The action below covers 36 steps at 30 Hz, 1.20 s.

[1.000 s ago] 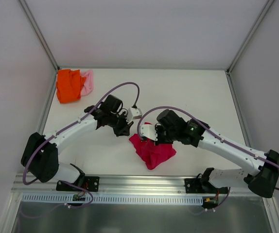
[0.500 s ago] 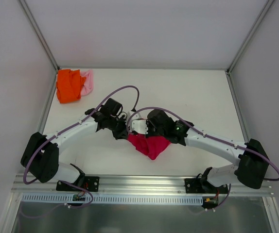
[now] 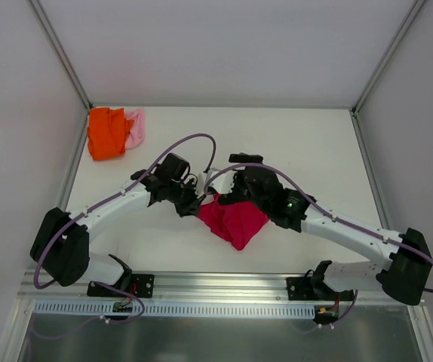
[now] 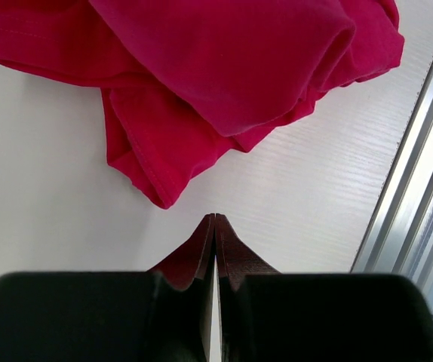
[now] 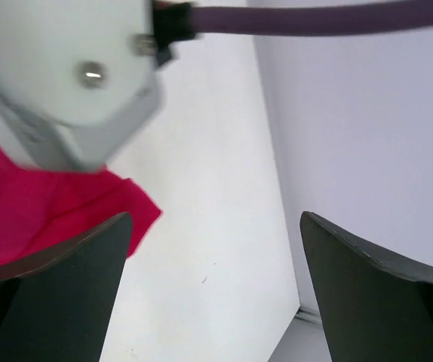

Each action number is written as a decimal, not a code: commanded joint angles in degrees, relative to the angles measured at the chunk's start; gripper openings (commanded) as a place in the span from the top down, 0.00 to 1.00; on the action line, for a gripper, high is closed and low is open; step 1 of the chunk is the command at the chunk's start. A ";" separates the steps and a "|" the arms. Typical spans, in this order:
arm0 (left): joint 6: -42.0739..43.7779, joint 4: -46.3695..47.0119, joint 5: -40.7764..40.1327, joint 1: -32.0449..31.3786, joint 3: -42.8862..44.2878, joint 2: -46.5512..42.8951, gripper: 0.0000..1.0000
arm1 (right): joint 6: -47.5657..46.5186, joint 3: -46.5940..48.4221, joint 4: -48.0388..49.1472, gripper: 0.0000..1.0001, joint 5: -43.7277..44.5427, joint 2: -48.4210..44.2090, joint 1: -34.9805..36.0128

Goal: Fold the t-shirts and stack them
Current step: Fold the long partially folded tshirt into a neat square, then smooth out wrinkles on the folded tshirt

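The crimson t-shirt (image 3: 235, 221) lies crumpled on the white table between the two arms. In the left wrist view its bunched folds and hem (image 4: 224, 75) lie just beyond my fingertips. My left gripper (image 3: 191, 206) (image 4: 215, 220) is shut, empty, and a short gap from the cloth's left edge. My right gripper (image 3: 228, 182) (image 5: 216, 220) stands wide open above the shirt's far-left edge with only bare table between its fingers; a corner of the crimson shirt (image 5: 43, 207) shows beside its left finger. The orange t-shirt (image 3: 106, 133) and the pale pink one (image 3: 136, 127) lie bunched together at the far left corner.
A white link of the left arm (image 5: 66, 75) with its purple cable (image 5: 314, 16) fills the top of the right wrist view, close to the right gripper. Grey walls enclose the table on three sides. An aluminium rail (image 3: 216, 283) (image 4: 420, 188) runs along the near edge.
My right gripper went from nearly shut on the crimson cloth to wide open and drew up off it. The shirt stayed roughly where it was. The left arm barely moved.
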 commanded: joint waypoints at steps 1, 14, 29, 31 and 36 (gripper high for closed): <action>0.92 1.19 0.54 -0.29 -0.21 -1.44 1.00 | 0.58 -0.45 6.77 0.00 3.92 -5.46 -0.42; -6.72 15.68 -16.06 4.00 -6.19 -15.75 0.70 | 7.17 -0.30 -9.30 0.00 -5.82 -7.42 -6.83; -5.06 16.84 -20.82 12.54 -6.55 -21.21 0.01 | 11.39 5.50 -11.95 0.00 -30.51 12.44 -10.69; -5.06 16.05 -20.82 12.90 -6.28 -21.30 0.01 | 11.48 7.89 -15.19 0.00 -34.81 16.74 -11.40; -5.06 15.43 -20.20 13.16 -6.02 -21.13 0.01 | 10.43 11.93 -17.31 0.00 -39.83 21.59 -11.75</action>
